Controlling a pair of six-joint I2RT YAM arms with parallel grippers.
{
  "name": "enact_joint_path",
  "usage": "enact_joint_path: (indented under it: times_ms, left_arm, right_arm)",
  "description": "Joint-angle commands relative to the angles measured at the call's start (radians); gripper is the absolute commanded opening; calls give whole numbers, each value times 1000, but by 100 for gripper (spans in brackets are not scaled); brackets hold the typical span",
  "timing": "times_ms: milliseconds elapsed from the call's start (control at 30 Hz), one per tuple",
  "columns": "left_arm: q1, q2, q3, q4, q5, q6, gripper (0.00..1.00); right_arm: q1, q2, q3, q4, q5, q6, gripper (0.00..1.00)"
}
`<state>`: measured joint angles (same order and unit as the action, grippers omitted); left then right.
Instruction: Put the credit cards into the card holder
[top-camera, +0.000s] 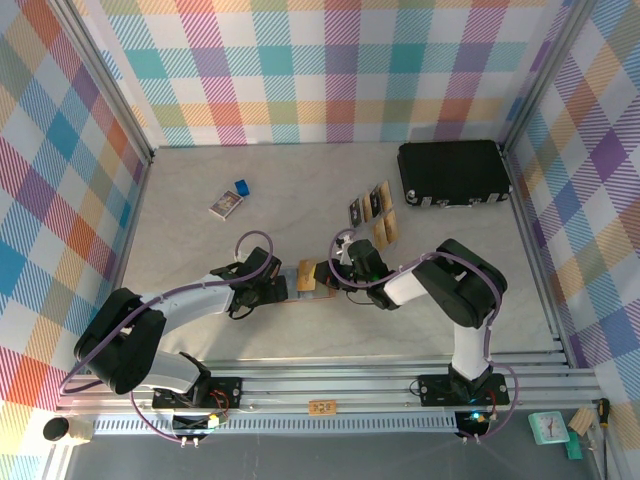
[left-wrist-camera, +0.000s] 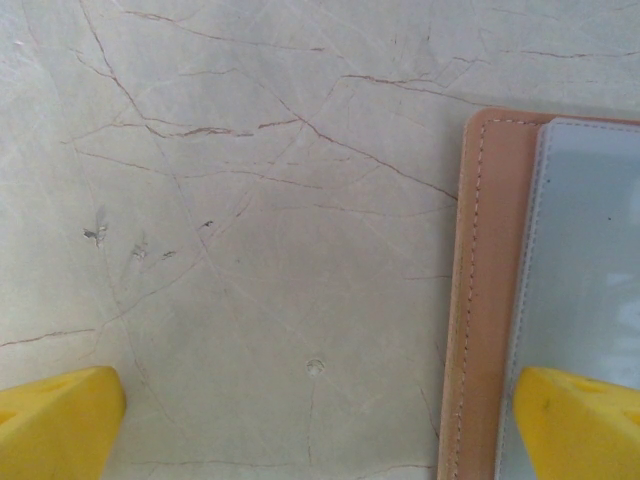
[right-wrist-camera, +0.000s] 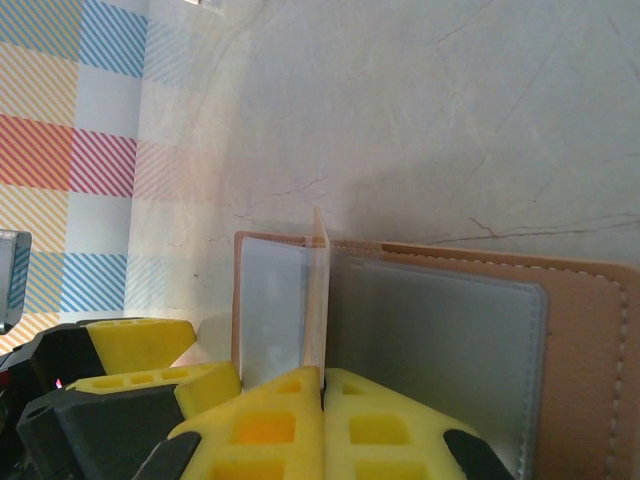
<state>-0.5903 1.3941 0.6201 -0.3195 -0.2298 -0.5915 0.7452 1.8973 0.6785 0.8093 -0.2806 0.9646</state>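
Right wrist: right tool (right-wrist-camera: 322, 380) tight on upright credit card (right-wrist-camera: 318, 295) above card holder (right-wrist-camera: 440, 320); left tool (left-wrist-camera: 315, 405) agape astride its edge

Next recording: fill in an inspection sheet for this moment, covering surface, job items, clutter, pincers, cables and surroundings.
Surface: pale marble-look table, fine veins, no spills seen.
Job's things: wallet lies open between the arms; loose cards grouped beyond it; one card held edge-on over the wallet.
Clutter: black case far right; printed box and blue object far left.
Pincers: left pincer open, one fingertip over the wallet; right pincer shut on the card.
Cables: purple cables loop along both arms.
Surroundings: plaid walls, metal frame.
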Motion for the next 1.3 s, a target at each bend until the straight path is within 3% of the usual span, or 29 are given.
enact_joint_path:
  times_ms: [0, 1267]
  left_arm:
    - [8, 8, -13, -60, -15, -16, 100]
    - [7, 13, -13, -59, -14, -14, 100]
  right_arm:
    - [9, 22, -17, 36, -14, 11, 0]
    - [22, 49, -80, 84, -25, 37, 0]
